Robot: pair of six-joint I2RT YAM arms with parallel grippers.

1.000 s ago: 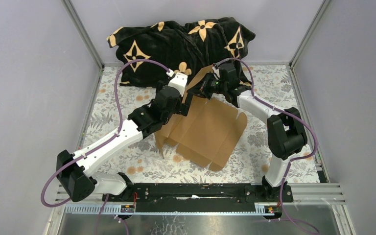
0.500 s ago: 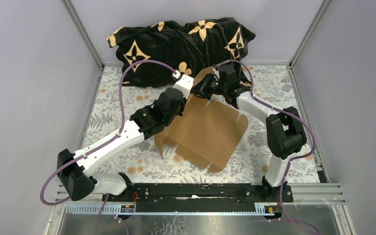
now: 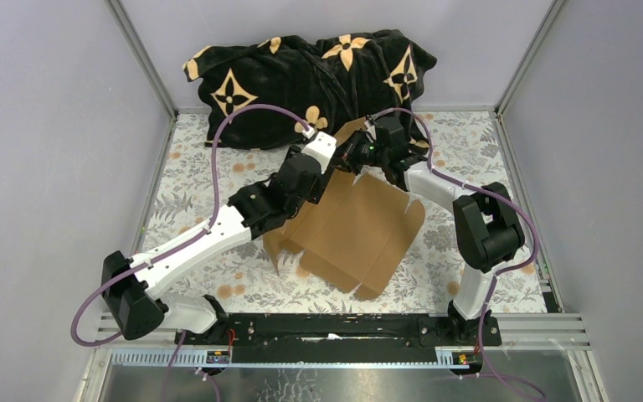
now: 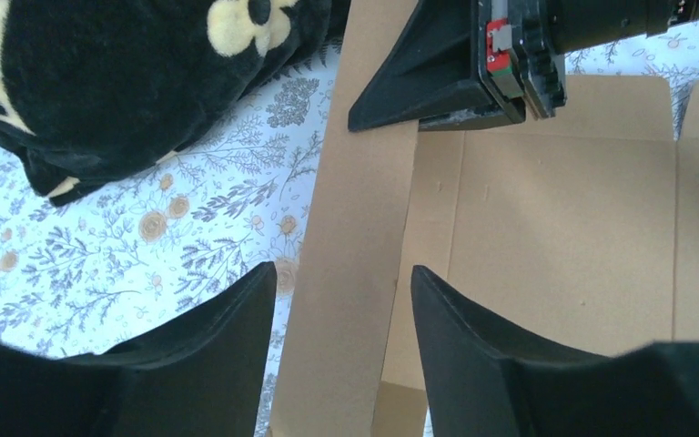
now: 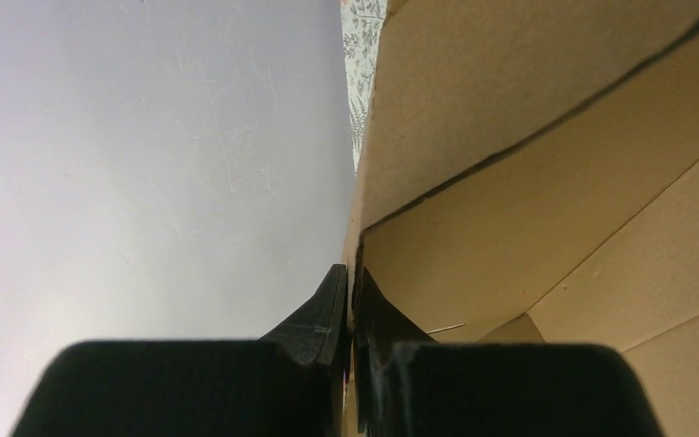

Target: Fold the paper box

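Nearest, the plain brown corrugated die-cut paper box (image 3: 356,230) lies mostly flat mid-table on the floral cloth (image 3: 182,184); judging by that, nearly every fold is left to do. Beyond, the left gripper (image 4: 342,273) straddles the raised far flap (image 4: 353,182), jaws apart. The right gripper (image 5: 350,273) is clamped on that flap's edge.

At the far end of my table a plush black blanket (image 3: 301,71), patterned with tan four-petal flowers and pointed stars, lies bunched in a heap against the back wall (image 3: 343,17), its near edge spilling onto the tablecloth (image 3: 192,180). That cloth is white with grey leafy sprigs and small orange-tan blooms, and it covers the surface from side to side. Pale grey side walls (image 3: 42,151) close me in left and right, with aluminium posts (image 3: 142,60) slanting up at the two far corners
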